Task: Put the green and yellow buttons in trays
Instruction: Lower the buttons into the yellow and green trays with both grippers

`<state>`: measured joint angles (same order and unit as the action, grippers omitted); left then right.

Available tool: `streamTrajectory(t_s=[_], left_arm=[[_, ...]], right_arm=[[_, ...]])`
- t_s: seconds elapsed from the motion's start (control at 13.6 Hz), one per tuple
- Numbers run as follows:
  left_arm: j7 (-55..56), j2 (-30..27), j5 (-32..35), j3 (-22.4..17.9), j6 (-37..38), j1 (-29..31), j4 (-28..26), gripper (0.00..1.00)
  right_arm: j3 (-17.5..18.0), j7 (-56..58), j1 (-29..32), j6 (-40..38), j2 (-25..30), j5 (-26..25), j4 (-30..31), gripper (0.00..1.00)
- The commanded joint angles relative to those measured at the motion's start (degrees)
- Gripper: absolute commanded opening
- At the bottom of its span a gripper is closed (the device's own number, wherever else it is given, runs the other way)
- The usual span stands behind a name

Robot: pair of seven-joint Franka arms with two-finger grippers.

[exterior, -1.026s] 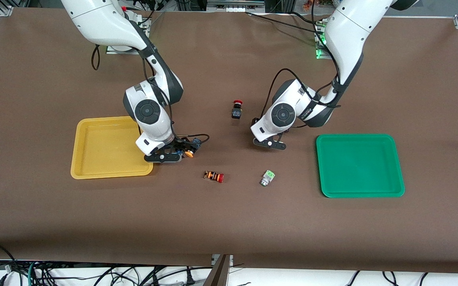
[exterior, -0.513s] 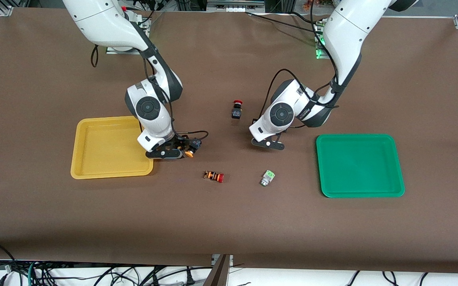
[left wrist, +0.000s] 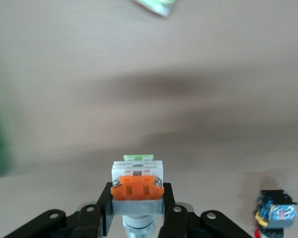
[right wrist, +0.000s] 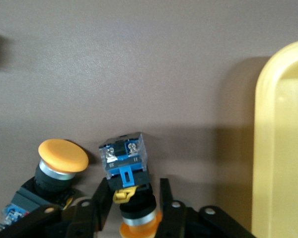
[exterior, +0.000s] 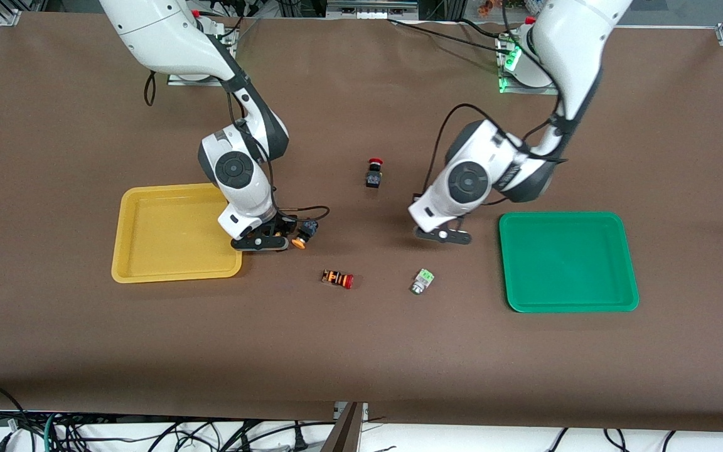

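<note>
My right gripper is beside the yellow tray, at its corner nearest the table's middle. In the right wrist view it is closing on a black-bodied switch with a yellow-orange cap, tilted. A second yellow-capped switch lies right beside it. My left gripper is above the table next to the green tray. It is shut on a white switch with an orange patch. A white switch with a green patch lies on the table nearer the front camera.
An orange-striped switch with a red cap lies between the two trays. A black switch with a red cap stands closer to the arm bases and shows in the left wrist view. Both trays hold nothing.
My left arm has moved toward the green tray with its switch. My right gripper has shifted slightly off the yellow tray's corner, then held still.
</note>
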<state>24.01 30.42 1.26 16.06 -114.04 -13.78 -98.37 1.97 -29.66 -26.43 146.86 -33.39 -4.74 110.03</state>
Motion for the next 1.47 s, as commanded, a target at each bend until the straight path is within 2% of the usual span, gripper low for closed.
streamTrajectory(t_s=[0.0, 0.15, 0.22, 0.44, 0.59, 0.66, 0.81, 0.95, 1.03, 1.1, 1.25, 1.39], left_arm=[[-4.7, -1.2, 2.9, -0.4, 9.3, 5.6, 5.2, 0.02], [-9.4, -0.8, 9.7, -0.4, 10.0, 9.9, 5.8, 0.02], [-12.2, 0.0, 11.5, -0.4, 9.7, 11.7, 5.8, 0.02], [-19.8, 4.7, 12.2, -0.4, 7.3, 16.5, 5.5, 0.03], [-23.9, 7.4, 12.1, -0.4, 5.5, 18.3, 5.2, 0.03], [-24.5, 8.3, 12.1, -0.4, 5.2, 18.7, 5.1, 0.03], [-25.7, 9.6, 12.1, -0.4, 3.7, 19.4, 5.1, 0.06], [-26.4, 10.9, 12.1, -0.4, 2.0, 20.3, 5.0, 0.11], [-26.4, 10.9, 12.1, -0.3, 1.8, 20.4, 5.1, 0.27], [-26.4, 10.8, 12.1, -0.4, 1.7, 20.3, 5.3, 0.99], [-26.3, 10.2, 12.1, -0.3, 2.0, 20.2, 5.9, 1.00], [-25.9, 8.1, 11.8, 0.3, 2.3, 19.5, 7.7, 1.00]], right_arm=[[0.1, -0.3, 0.0, 3.4, -0.2, -0.4, 1.6, 0.23], [0.1, -0.1, -0.1, 3.4, -0.1, -0.4, 1.4, 0.05], [0.1, 0.2, 0.0, 3.4, 0.2, -0.4, 1.2, 0.00], [-0.1, 0.9, 0.5, 1.2, 2.9, 0.1, 0.0, 0.00], [-0.4, 3.5, 3.3, -8.1, 6.3, 0.2, -2.5, 0.00], [-0.5, 8.3, 5.8, -13.2, 7.9, 1.4, -3.5, 0.00], [-0.6, 20.2, 11.1, -17.9, 11.3, 8.8, -3.3, 0.00], [-2.9, 27.0, 14.0, -21.2, 12.6, 11.2, -3.1, 0.00], [-5.2, 28.7, 14.4, -21.4, 12.6, 11.2, -2.9, 0.00], [-7.2, 31.0, 14.5, -21.2, 12.5, 11.3, -2.0, 0.00], [-9.7, 36.1, 15.6, -20.5, 11.8, 13.1, -0.4, 0.00], [-9.7, 40.1, 17.7, -16.0, 11.4, 14.9, 2.5, 0.00]])
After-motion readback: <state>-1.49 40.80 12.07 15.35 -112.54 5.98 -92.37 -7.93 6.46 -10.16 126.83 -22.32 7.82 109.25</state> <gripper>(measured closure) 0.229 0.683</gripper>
